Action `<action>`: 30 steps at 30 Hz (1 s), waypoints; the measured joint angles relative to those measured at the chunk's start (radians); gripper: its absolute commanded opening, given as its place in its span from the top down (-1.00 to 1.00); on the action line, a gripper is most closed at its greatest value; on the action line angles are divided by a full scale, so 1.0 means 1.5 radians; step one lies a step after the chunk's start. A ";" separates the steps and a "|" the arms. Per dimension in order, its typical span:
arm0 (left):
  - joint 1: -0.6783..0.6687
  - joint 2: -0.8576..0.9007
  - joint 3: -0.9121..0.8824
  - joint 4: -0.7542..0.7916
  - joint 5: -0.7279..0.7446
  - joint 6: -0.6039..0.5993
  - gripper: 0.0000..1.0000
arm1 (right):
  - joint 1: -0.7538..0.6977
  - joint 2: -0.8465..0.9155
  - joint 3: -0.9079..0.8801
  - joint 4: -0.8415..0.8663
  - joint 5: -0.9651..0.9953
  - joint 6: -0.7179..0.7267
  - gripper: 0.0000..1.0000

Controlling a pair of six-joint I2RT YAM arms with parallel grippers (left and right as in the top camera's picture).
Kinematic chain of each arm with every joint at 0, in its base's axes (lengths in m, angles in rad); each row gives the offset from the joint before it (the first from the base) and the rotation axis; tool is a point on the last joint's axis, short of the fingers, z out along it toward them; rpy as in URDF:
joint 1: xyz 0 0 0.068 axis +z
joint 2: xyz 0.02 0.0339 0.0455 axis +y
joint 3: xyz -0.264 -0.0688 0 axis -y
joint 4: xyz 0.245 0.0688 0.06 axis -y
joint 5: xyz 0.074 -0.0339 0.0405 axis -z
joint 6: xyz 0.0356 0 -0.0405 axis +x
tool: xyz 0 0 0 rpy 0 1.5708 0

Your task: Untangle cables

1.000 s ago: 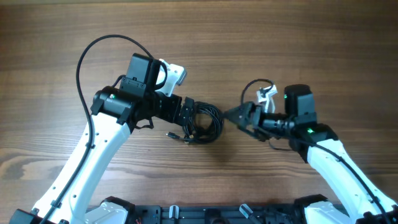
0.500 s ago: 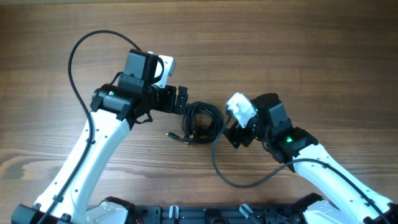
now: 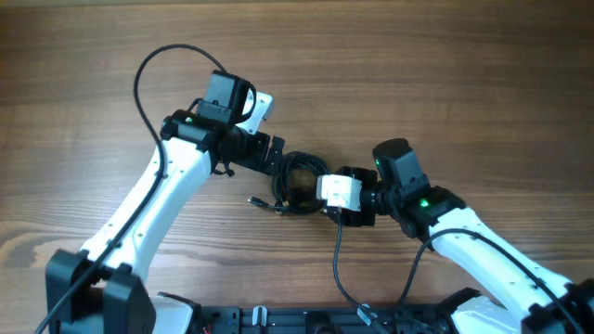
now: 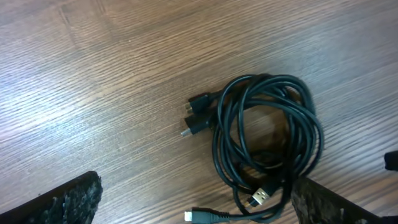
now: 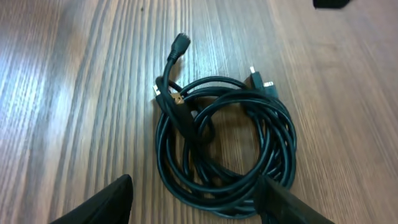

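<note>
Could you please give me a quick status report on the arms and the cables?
Left gripper open, beside the cables. Right gripper open, hovering above their near edge. One tangled coil flat on the table, nothing held. No obstruction seen.

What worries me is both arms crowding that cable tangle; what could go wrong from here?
1. The right end effector is aimed at the whole cable bundle; pinching several loops together could tighten the knot.
2. The left end effector sits just across the bundle, so the two could collide.
3. Loose connector plugs stick out and may snag when strands are pulled.
</note>
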 measured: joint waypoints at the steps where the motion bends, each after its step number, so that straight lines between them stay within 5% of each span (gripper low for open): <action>1: 0.000 0.009 0.000 0.000 0.002 0.007 -1.00 | 0.010 0.015 0.000 0.016 -0.001 -0.007 -0.25; 10: 0.000 0.078 0.000 0.000 0.031 0.155 -1.00 | 0.060 0.055 0.000 0.055 -0.002 -0.044 -0.24; 14: -0.001 0.129 0.000 0.000 0.031 0.205 -1.00 | 0.060 0.096 0.000 0.103 -0.002 -0.061 -0.04; 21: -0.036 0.138 0.000 0.011 0.033 0.216 -1.00 | 0.061 0.142 -0.001 0.160 -0.002 -0.072 0.24; 30: -0.036 0.172 -0.009 0.050 0.041 0.218 -1.00 | 0.061 0.156 -0.001 0.186 -0.002 -0.075 0.29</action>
